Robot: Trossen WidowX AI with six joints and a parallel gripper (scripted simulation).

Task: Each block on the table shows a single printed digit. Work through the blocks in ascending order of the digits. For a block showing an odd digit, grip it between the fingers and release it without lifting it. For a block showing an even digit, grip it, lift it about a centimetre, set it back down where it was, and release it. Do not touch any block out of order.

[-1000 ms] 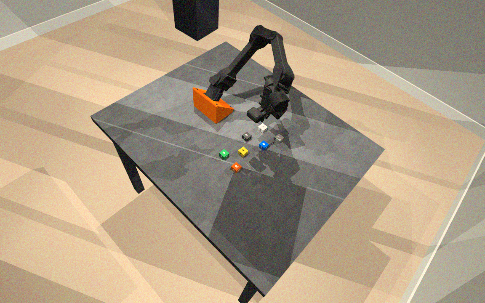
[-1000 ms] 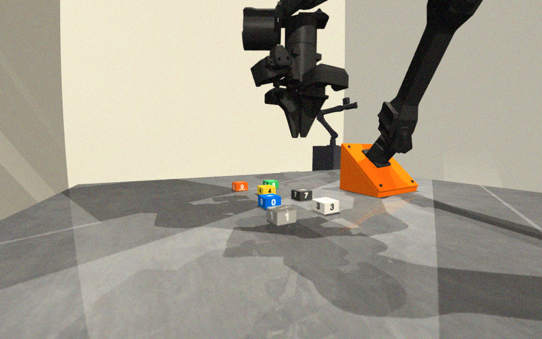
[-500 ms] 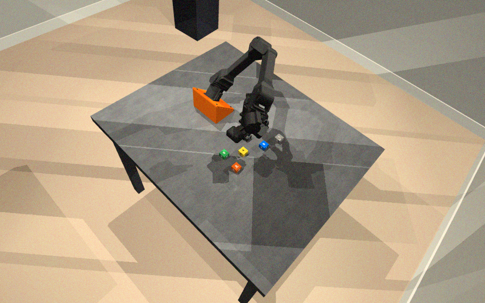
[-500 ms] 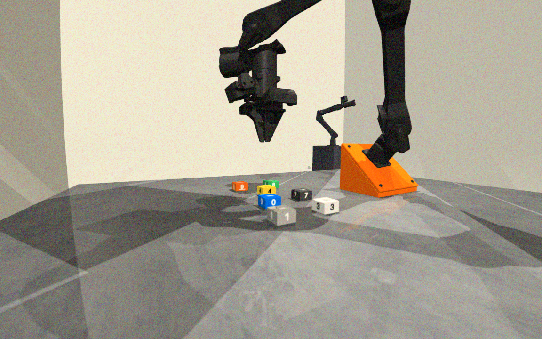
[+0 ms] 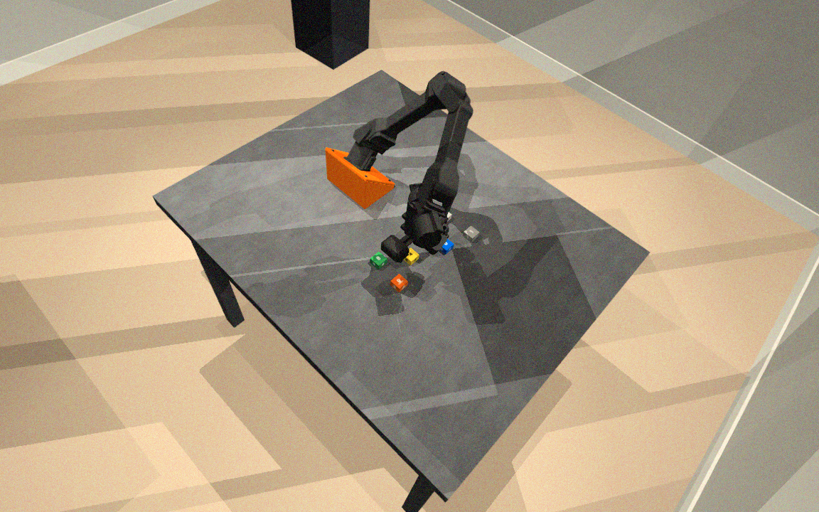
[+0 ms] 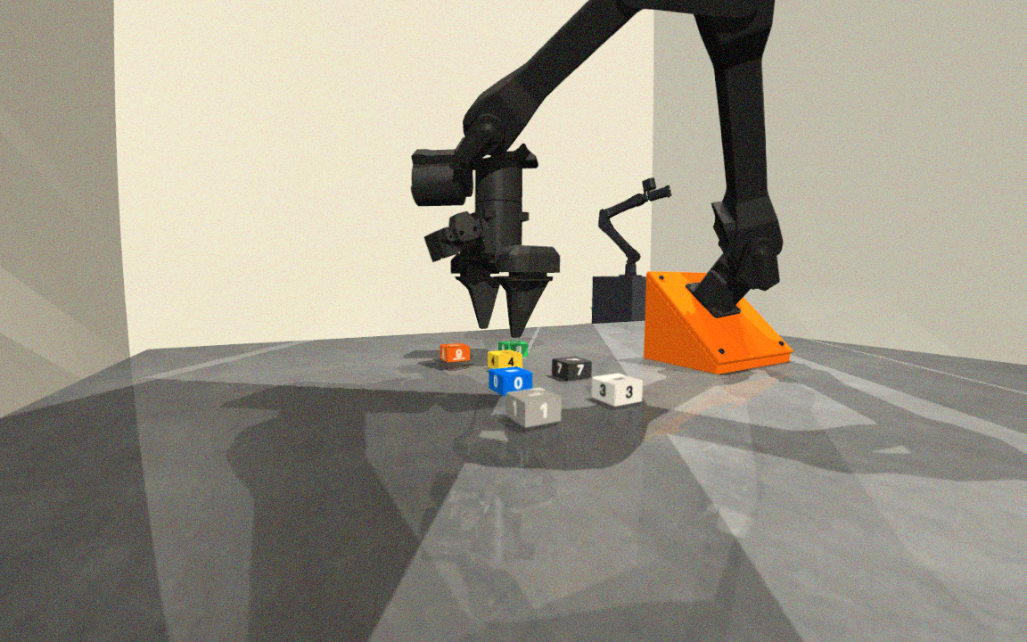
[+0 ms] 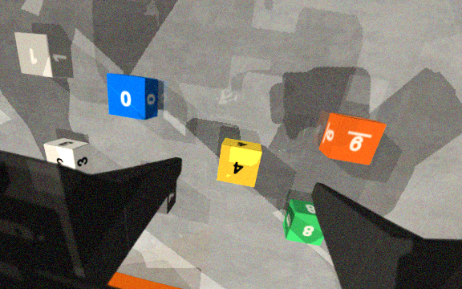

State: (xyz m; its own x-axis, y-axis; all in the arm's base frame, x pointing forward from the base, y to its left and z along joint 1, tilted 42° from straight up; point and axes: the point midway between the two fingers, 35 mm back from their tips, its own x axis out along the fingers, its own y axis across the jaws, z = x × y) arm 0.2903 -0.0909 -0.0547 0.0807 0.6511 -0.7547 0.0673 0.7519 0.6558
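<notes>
Grey, blue, yellow, orange, green, black and white: I count 7 blocks on 1 table [image 5: 399,363] [image 6: 501,558] [image 7: 223,253], 1 of each colour. My main arm [image 5: 456,136] [image 6: 743,119] rises from 1 orange wedge base [image 5: 345,181] [image 6: 677,327] [image 7: 147,282], bends high and reaches out, with its gripper [image 5: 421,253] [image 6: 499,331] [image 7: 246,177] pointing down above the blocks. I have its 2 fingers spread wide, holding nothing; in the wrist view the yellow block [image 5: 411,256] [image 6: 505,359] [image 7: 239,162] shows between them, resting on the table below the tips.

I read 1 on the grey block [image 5: 470,232] [image 6: 533,407] [image 7: 32,54], 0 on the blue block [image 5: 446,245] [image 6: 510,381] [image 7: 132,96], 3 on the white block [image 5: 448,217] [image 6: 617,390] [image 7: 66,150], 4 on the yellow, 7 on the black block [image 6: 571,367] [image 7: 171,201] and 8 on the green block [image 5: 378,259] [image 6: 513,348] [image 7: 305,222]. The orange block [image 5: 399,281] [image 6: 454,354] [image 7: 351,138] carries an underlined digit; I can't settle between 6 and 9. Behind, I see 1 smaller arm [image 6: 620,211] on 1 dark pedestal [image 5: 333,31] [image 6: 617,299].
</notes>
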